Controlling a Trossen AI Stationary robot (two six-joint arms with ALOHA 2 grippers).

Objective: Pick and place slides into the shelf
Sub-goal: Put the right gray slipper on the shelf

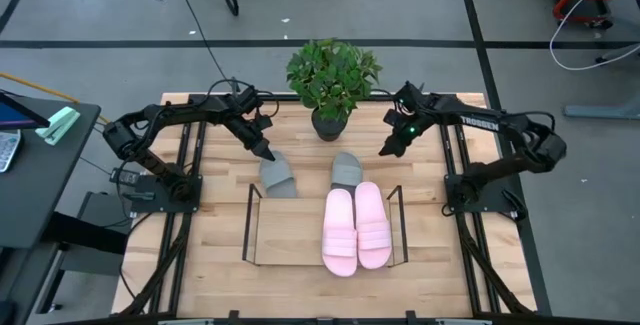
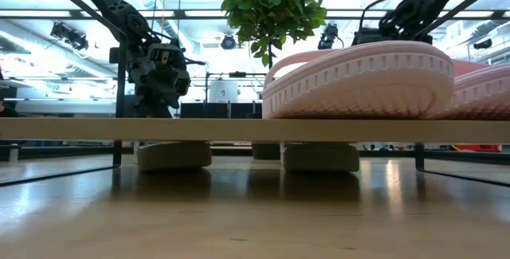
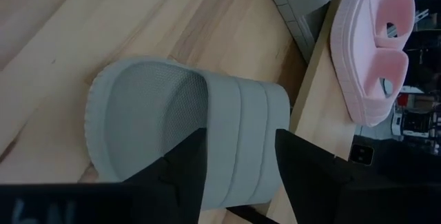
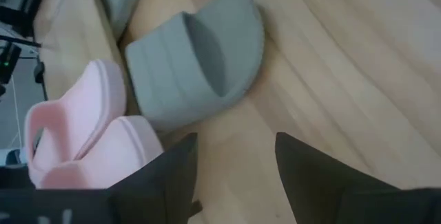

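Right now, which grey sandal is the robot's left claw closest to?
The grey slide on the left, beside the left gripper. The other grey slide lies behind the two pink slides.

Both arms are dark, made of slim jointed segments with black cables running along them. The right arm (image 1: 480,123) carries white "TROSSEN" lettering and a small green light. The left arm (image 1: 190,117) ends in flat, tapered black fingers (image 3: 182,172).
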